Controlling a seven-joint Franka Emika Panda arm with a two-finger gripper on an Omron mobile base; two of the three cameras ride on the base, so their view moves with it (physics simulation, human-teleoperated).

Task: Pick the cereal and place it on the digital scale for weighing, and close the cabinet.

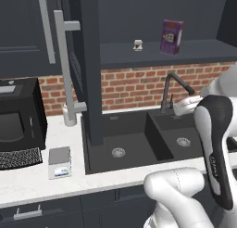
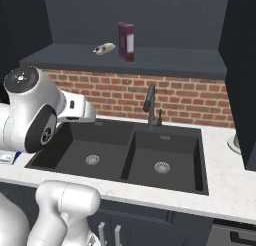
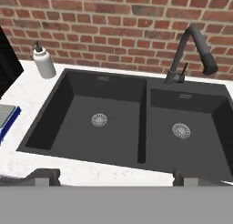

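Cereal [image 1: 171, 36] sits top-centre on the open cabinet [image 1: 88, 65] shelf, scale [image 1: 59, 162] lower left on tabletop, claw [image 3: 113, 176] released (empty, over sink), so pick not started.

Your arm [image 1: 185, 194] is built of smooth, glossy white rounded shells, bulging like fat elbows where the segments meet. On the link [image 1: 216, 148] in the left base view you can see a long black panel running down its side, edged in white and carrying faint pale lettering too small to read. In the right base view you get a round dark joint cap [image 2: 22, 80] with a small white mark at its centre, a dark oval inset [image 2: 44, 132] below it, and two small dark finger tips [image 3: 45, 176] in the hand view.
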